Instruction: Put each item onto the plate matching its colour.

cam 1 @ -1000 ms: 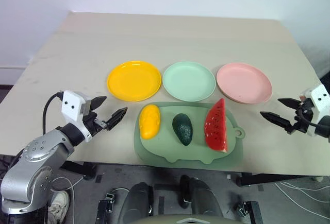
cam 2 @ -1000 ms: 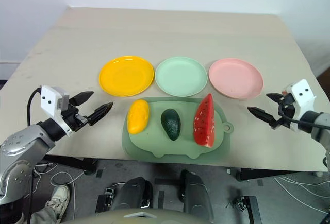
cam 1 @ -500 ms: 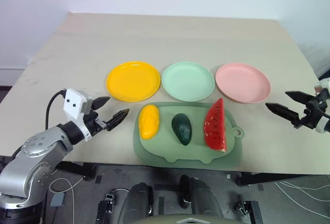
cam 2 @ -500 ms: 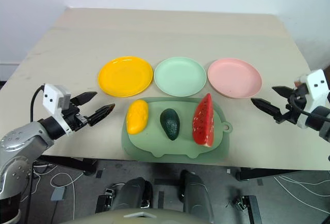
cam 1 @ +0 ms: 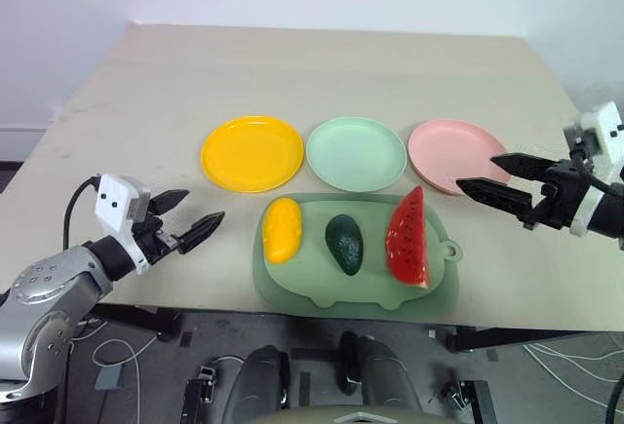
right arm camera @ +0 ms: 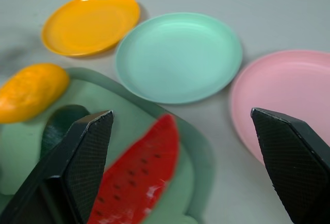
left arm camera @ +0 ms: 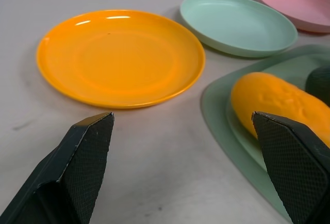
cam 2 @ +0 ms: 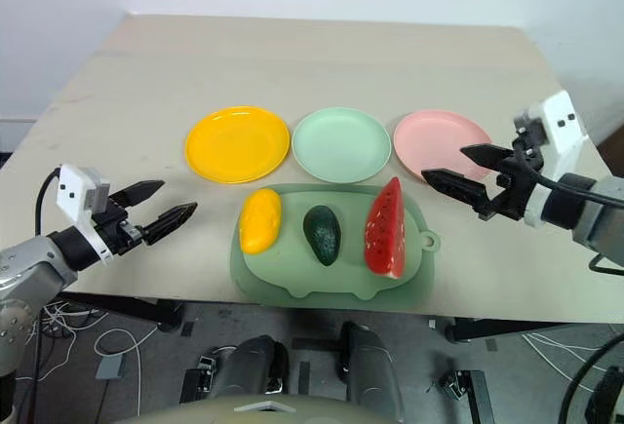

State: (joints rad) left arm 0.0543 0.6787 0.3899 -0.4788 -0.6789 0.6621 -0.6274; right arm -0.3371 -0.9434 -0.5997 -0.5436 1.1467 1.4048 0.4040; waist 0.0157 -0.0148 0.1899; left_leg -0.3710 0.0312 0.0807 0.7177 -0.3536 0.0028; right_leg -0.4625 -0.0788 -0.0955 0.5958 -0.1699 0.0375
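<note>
- Where the table (cam 1: 117,102) runs bare behind and left of the plates, you have plenty of open room; the pale green tray (cam 1: 292,292) lies at its near edge.
- You see the yellow plate (cam 1: 253,153), mint plate (cam 1: 356,154) and pink plate (cam 1: 447,146) in a row just behind the tray, all bare.
- The watermelon wedge (cam 1: 409,239) lies on the tray's right side, long axis running away from you, tip toward the pink plate.
- The mango (cam 1: 282,229) lies on the tray's left, lengthwise toward the yellow plate.
- The avocado (cam 1: 344,243) sits between them, narrow end toward you.
- Your right gripper (cam 1: 492,178) has swung in from the table's right edge and now hovers over the pink plate's near rim, fingers wide, empty.
- Your left gripper (cam 1: 188,216) hangs left of the tray, about where it was, fingers wide, empty.
</note>
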